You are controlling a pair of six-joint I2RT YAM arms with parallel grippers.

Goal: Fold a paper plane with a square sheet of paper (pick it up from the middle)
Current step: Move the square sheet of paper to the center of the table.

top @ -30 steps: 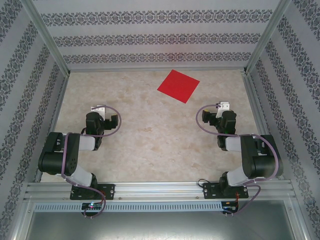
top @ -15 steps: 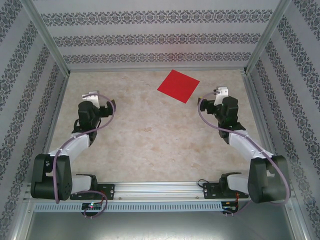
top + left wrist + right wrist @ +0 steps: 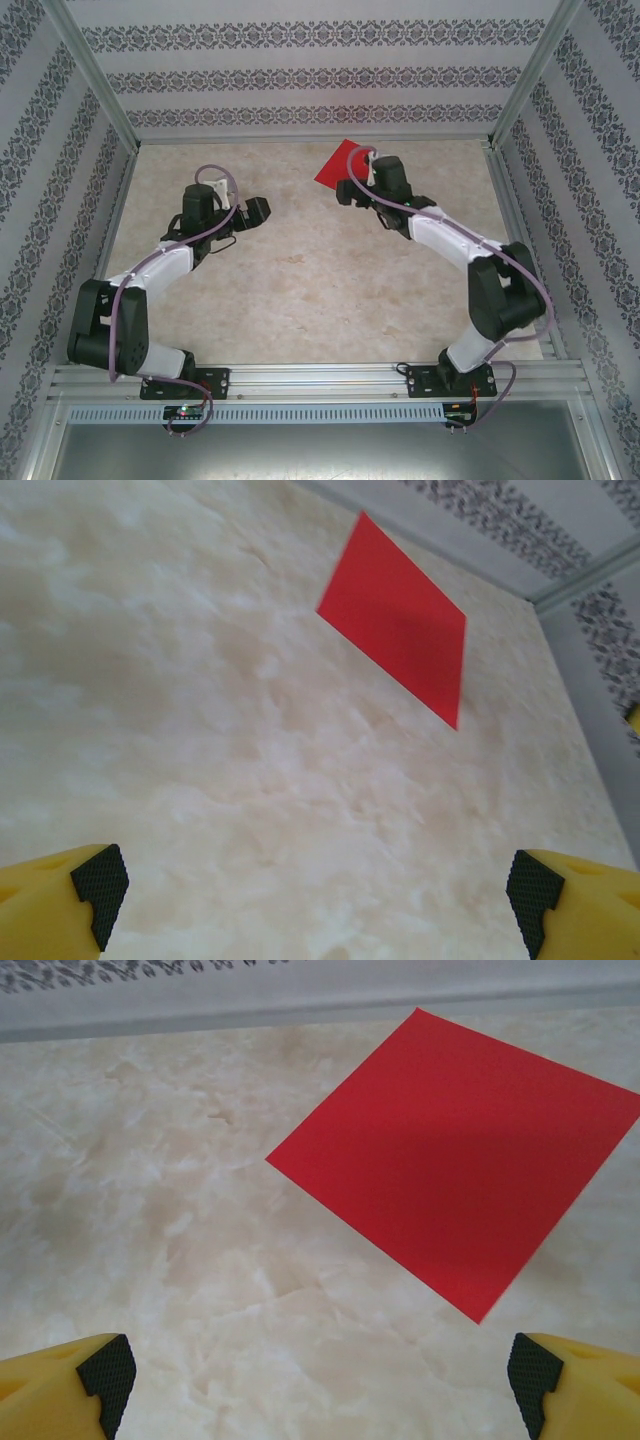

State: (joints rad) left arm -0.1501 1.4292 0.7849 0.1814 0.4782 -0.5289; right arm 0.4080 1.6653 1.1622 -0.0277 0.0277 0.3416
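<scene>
— At six o'clock, along the near edge of the table (image 3: 300, 290), how do the arms sit?
— Both stretch away from their bases. A second ago they were folded back over them.
— And the left gripper (image 3: 252, 212)?
— It is left of centre, turned toward three o'clock. Its jaws are spread wide with nothing between them. Half a second ago it stood farther out toward nine o'clock. Its wrist camera shows yellow fingers with black pads (image 3: 100, 880) far apart over bare marbled tabletop.
— Next out, the right gripper (image 3: 350, 190)?
— It has swung in from the three o'clock side, where it was half a second ago, to about one o'clock. From above it now overlaps the right part of the square sheet of paper (image 3: 335, 165). Its wrist camera shows the fingers splayed and empty. The sheet lies ahead of them, apart from both pads.
— Where is the sheet itself?
— Far on the table, between twelve and one o'clock. It lies flat and unfolded, with one corner pointing at the back wall. It sits on the same spot as in both earlier views.
— Beyond it?
— The walls (image 3: 300, 80), papered with bands of dark floral ornament.
</scene>
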